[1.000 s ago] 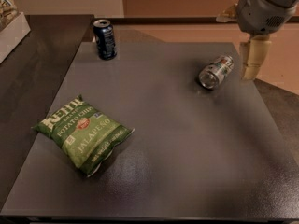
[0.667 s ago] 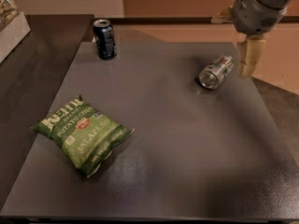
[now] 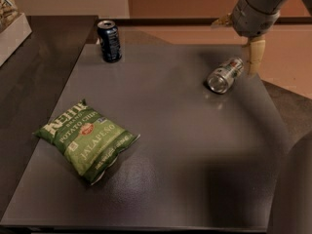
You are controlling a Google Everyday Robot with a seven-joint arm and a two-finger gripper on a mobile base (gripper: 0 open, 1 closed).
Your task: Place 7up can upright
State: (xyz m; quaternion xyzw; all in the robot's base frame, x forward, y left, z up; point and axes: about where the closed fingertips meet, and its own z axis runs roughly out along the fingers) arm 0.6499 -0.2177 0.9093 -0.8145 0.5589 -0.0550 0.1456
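Observation:
The 7up can (image 3: 224, 75), silver with a green and white label, lies on its side on the dark table (image 3: 185, 145) near the far right corner, with its open end facing the front left. My gripper (image 3: 252, 56) hangs from the arm at the top right. It is just to the right of the can's far end, close beside it and not holding it.
A dark blue can (image 3: 109, 40) stands upright at the table's far left. A green bag of jalapeño potato chips (image 3: 87, 139) lies at the front left. A white box (image 3: 9, 28) sits at the far left edge. The table's right edge is close to the 7up can.
My gripper has shifted slightly left and down, staying beside the lying can. The can, the blue can and the chip bag have not moved.

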